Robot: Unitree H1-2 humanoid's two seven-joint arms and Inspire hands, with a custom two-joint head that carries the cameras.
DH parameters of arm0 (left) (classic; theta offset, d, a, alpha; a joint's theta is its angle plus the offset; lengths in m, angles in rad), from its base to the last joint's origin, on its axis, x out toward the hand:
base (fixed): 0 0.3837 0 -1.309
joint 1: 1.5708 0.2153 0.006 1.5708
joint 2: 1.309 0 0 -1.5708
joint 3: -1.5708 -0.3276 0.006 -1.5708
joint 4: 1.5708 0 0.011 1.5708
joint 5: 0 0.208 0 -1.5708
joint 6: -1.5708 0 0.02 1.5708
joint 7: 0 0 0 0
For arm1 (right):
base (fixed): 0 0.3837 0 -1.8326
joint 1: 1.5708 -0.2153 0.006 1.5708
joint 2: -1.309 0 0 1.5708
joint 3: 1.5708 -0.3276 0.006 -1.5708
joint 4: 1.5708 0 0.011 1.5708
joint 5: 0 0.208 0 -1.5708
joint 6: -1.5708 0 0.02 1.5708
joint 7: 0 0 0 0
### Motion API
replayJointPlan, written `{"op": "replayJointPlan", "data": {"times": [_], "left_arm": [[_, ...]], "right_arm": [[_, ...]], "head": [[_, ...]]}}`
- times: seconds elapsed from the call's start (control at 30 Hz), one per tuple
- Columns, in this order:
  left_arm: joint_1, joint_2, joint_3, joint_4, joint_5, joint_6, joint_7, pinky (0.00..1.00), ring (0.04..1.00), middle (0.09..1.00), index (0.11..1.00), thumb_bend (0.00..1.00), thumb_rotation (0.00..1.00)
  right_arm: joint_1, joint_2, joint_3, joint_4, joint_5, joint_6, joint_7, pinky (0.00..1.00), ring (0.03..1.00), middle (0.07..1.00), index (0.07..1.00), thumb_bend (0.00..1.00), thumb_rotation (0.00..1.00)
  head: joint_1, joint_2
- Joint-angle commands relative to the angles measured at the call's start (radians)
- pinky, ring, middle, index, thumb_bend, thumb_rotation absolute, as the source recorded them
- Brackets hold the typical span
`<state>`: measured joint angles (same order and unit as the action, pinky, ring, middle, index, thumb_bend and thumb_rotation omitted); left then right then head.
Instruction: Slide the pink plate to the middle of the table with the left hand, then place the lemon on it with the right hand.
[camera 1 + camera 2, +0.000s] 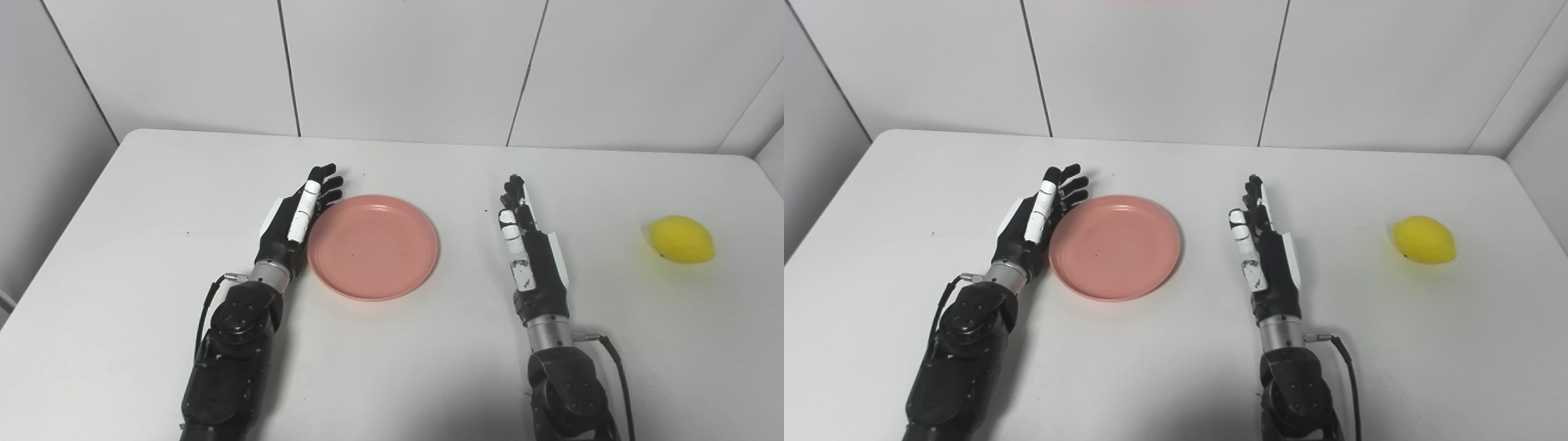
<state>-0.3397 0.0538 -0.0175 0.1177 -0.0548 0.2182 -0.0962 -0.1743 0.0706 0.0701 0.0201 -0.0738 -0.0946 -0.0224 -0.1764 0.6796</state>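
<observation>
— White wall panels behind, a plain white tabletop (153, 202) below. What are the fingers doing?

— On the left hand (293, 222), the fingers (324, 184) are straight and apart, gripping nothing. The hand stands on edge just left of centre frame, its palm side against the left rim of the pink plate (373, 246). Whether it truly touches the rim or sits just beside it, I cannot tell.

— And the other?

— The right hand (527, 245) is also extended and empty, resting right of centre, well apart from both plate and lemon (681, 239).

— How would the plate handle?

— It looks like a shallow round dish of smooth, matte plastic with a low raised rim: probably light and stiff. On this smooth surface it should slide easily from a sideways push at the rim, no grasp needed. It already lies near the middle of the frame.

— The lemon?

— It sits alone at the far right of the frame, bright yellow, oval with a pointed end, slightly dimpled skin. I judge it light and firm, perhaps a toy, and prone to rolling. Fingers should close around its broad middle, not the tapered tips.
</observation>
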Motion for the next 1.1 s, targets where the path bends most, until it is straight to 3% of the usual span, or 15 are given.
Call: {"op": "replayJointPlan", "data": {"times": [0.0, 0.5, 1.07], "left_arm": [[-0.02, -0.009, 0.0, -0.028, -0.006, -0.017, -0.001, 0.9, 0.892, 0.888, 0.885, 0.73, 1.0], [0.019, -0.094, -0.014, -0.069, -0.008, -0.029, 0.026, 0.91, 0.923, 0.922, 0.906, 0.7, 1.0], [0.06, -0.133, -0.054, -0.087, 0.022, -0.062, 0.043, 0.93, 0.942, 0.941, 0.929, 0.68, 1.0]], "right_arm": [[-0.033, 0.01, 0.003, -0.028, -0.009, -0.008, -0.009, 1.0, 1.0, 1.0, 1.0, 0.74, 0.94], [-0.029, 0.01, 0.001, -0.034, -0.021, -0.001, -0.005, 1.0, 1.0, 1.0, 1.0, 0.74, 0.94], [-0.023, 0.006, 0.003, -0.033, -0.019, -0.015, -0.002, 1.0, 1.0, 1.0, 1.0, 0.75, 0.93]], "head": [[-0.008, -0.005], [-0.015, -0.004], [-0.016, -0.005]]}}
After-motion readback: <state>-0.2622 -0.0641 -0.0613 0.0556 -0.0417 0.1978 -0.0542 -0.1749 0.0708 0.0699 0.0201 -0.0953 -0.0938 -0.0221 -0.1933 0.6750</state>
